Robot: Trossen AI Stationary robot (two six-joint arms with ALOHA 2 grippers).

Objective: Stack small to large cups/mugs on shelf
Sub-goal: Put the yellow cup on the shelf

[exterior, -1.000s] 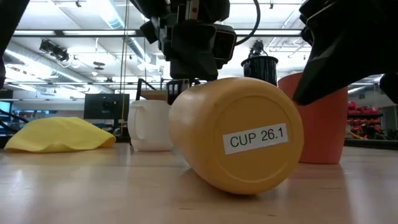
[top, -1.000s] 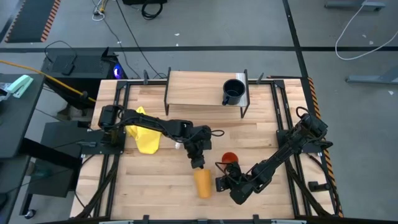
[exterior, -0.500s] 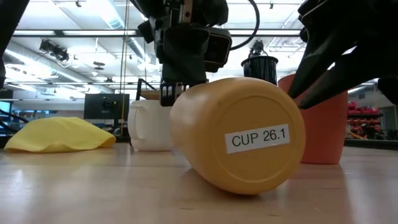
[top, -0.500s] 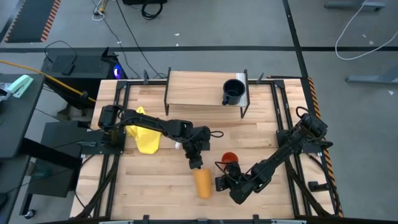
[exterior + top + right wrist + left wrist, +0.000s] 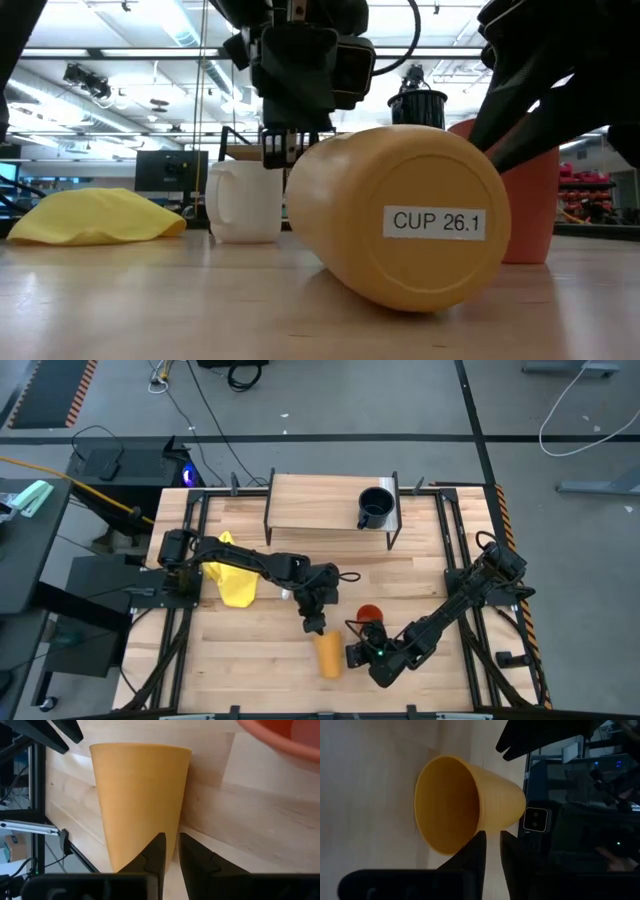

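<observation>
The yellow-orange cup [image 5: 326,656] lies on its side on the table, base toward the near edge, labelled "CUP 26.1" [image 5: 437,222]. My left gripper [image 5: 315,626] is part open and points down at the cup's rim [image 5: 481,827]. My right gripper [image 5: 352,656] is part open and low beside the cup's right wall [image 5: 170,815]. The orange-red cup [image 5: 370,613] stands upright just beyond it. The white mug [image 5: 245,200] stands behind the left gripper. The dark mug [image 5: 375,507] sits on the shelf [image 5: 315,500]. My left gripper's slightly open fingers [image 5: 480,845] come from above, pointing down, and stand against the outer side of the yellow-orange cup's rim [image 5: 481,827] at its far end. The cup rests on its side on the table. Whether my right gripper's fingertips [image 5: 159,845] touch the cup's wall, I cannot tell.
A yellow cloth [image 5: 235,585] lies on the table's left part, under the left arm. The shelf's black legs [image 5: 392,535] stand at the far side. Bare wood shows along the near edge on both sides of the lying cup.
The yellow-orange cup has rolled a little toward the table's right; its label has turned from tilted to level. The left gripper's fingertips now show beside the cup's far end in the low view.
</observation>
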